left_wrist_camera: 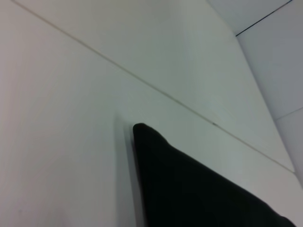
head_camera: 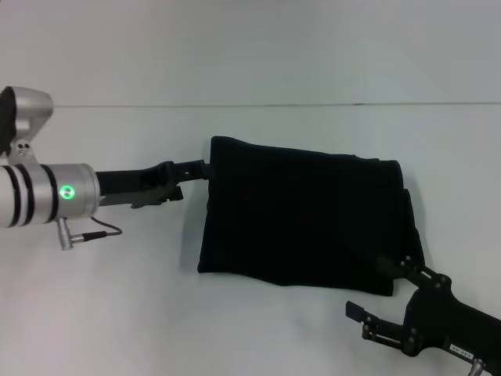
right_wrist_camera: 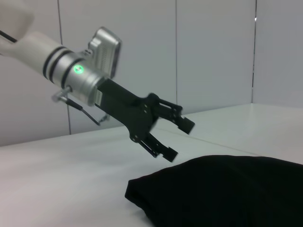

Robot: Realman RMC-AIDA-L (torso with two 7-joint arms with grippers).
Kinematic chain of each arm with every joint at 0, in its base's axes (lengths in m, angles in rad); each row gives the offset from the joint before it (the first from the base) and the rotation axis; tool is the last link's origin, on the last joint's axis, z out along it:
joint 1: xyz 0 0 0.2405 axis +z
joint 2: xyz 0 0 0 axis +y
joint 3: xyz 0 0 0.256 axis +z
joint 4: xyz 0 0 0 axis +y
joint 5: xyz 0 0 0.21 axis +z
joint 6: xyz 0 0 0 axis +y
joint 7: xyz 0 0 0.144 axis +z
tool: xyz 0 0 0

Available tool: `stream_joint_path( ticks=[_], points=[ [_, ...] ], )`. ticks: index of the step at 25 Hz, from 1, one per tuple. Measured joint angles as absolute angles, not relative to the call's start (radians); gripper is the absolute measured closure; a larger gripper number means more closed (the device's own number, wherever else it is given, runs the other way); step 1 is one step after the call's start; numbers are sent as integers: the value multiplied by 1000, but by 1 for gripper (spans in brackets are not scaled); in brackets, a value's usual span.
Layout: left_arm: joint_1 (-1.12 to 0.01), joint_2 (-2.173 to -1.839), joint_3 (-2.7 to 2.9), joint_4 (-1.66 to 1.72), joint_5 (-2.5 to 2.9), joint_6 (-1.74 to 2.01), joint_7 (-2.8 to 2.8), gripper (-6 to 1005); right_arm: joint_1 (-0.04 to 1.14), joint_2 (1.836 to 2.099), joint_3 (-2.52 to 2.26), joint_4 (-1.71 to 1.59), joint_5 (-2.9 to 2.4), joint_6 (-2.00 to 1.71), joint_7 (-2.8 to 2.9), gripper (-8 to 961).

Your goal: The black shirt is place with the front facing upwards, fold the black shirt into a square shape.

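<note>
The black shirt [head_camera: 301, 219] lies folded into a rough rectangle on the white table [head_camera: 117, 313], with no lettering showing. My left gripper [head_camera: 194, 178] hovers at the shirt's far left corner. In the right wrist view the left gripper [right_wrist_camera: 180, 140] is open, just above the cloth [right_wrist_camera: 227, 194] and holding nothing. The left wrist view shows only that corner of the shirt [left_wrist_camera: 199, 194]. My right gripper [head_camera: 369, 288] is at the shirt's near right corner, open, with one finger over the cloth edge.
The table's far edge [head_camera: 235, 105] meets a plain wall behind the shirt. A layer of the shirt sticks out a little along its right side [head_camera: 413, 227]. White tabletop surrounds the shirt on all sides.
</note>
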State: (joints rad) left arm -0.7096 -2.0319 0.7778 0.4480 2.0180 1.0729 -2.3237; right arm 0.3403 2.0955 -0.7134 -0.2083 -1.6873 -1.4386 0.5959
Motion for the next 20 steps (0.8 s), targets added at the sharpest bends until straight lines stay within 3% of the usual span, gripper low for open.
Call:
stream_joint_path(
  ticks=[9, 20],
  points=[
    [-710, -2085, 785, 455, 2020, 988, -2307, 53, 330, 2094, -707, -204, -1687, -1447, 597, 22],
    [-727, -2112, 785, 454, 2020, 986, -2284, 58, 337, 2094, -707, -204, -1687, -1448, 622, 22]
  ],
)
